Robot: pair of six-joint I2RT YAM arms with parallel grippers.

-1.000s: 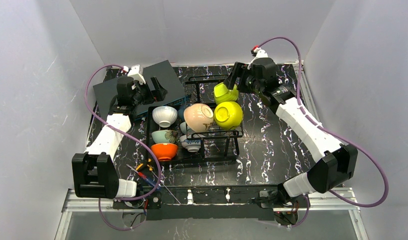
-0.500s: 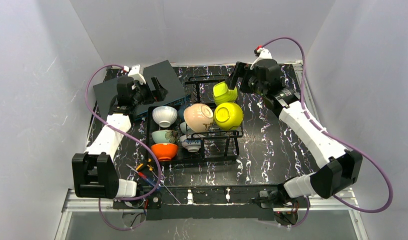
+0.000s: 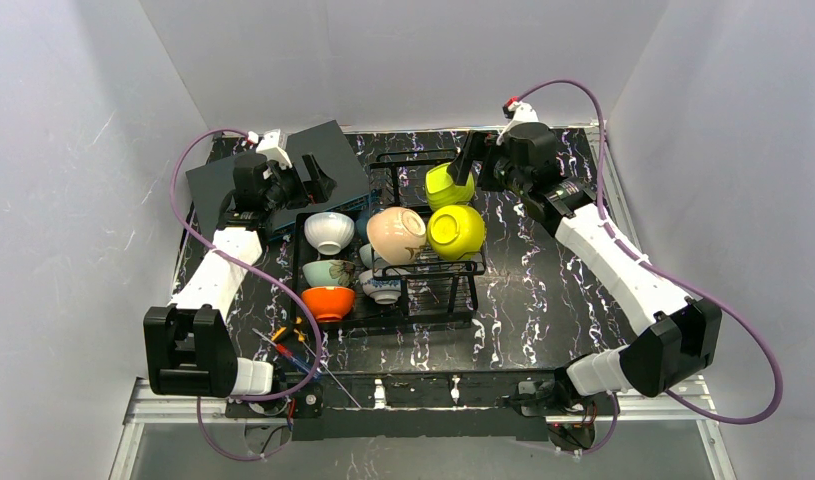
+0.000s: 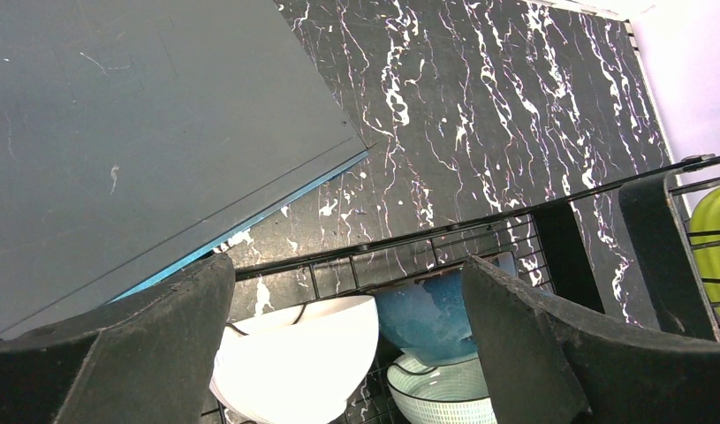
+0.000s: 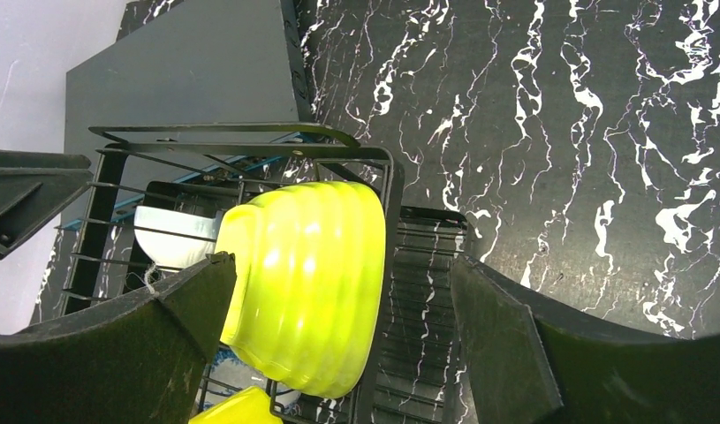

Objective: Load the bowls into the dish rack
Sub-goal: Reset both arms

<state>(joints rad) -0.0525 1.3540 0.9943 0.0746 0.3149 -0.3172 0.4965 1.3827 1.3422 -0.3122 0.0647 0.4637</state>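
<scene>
The black wire dish rack [image 3: 438, 268] stands mid-table with several bowls in it: white [image 3: 329, 231], pinkish beige [image 3: 396, 234], orange [image 3: 328, 302], mint-green [image 3: 329, 272], blue-and-white patterned [image 3: 383, 288] and two bright yellow ones [image 3: 456, 231] [image 3: 447, 186]. My right gripper [image 3: 470, 165] is open just above the far yellow bowl [image 5: 307, 283], which rests on its side against the rack wall [image 5: 391, 177]; the gripper [image 5: 338, 265] straddles it. My left gripper [image 3: 308, 185] is open and empty above the white bowl [image 4: 299, 358] and the dark blue bowl [image 4: 427, 318].
A dark grey flat box [image 3: 283, 170] lies at the far left, close under my left gripper [image 4: 347, 274]. Small tools [image 3: 293, 345] lie near the front left. Bare marbled table [image 3: 543, 280] lies right of the rack.
My right gripper has opened a little wider; the far yellow bowl stays in the rack. The left arm has not moved.
</scene>
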